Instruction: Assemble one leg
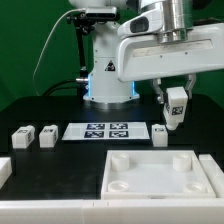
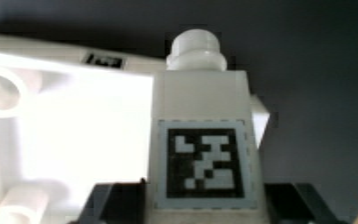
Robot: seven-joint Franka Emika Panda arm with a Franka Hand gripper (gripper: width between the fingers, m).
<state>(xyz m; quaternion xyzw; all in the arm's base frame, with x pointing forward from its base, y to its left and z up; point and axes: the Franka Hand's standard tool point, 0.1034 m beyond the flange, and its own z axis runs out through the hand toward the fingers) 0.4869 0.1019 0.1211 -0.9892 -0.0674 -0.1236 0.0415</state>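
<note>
My gripper (image 1: 177, 108) is shut on one white leg (image 1: 177, 106) with a black-and-white tag and holds it in the air above the far right part of the large white tray-like piece (image 1: 155, 172). In the wrist view the held leg (image 2: 202, 120) fills the middle, its round peg end pointing away, with dark fingers (image 2: 123, 200) on both sides and the tray-like piece (image 2: 51, 110) beneath. Three more legs lie on the black table: two at the exterior view's left (image 1: 22, 137) (image 1: 48, 136) and one (image 1: 160, 134) right of the marker board.
The marker board (image 1: 107, 130) lies behind the tray-like piece. The robot base (image 1: 108, 75) stands at the back. A white block (image 1: 4, 170) sits at the exterior view's left edge. A green wall closes the back.
</note>
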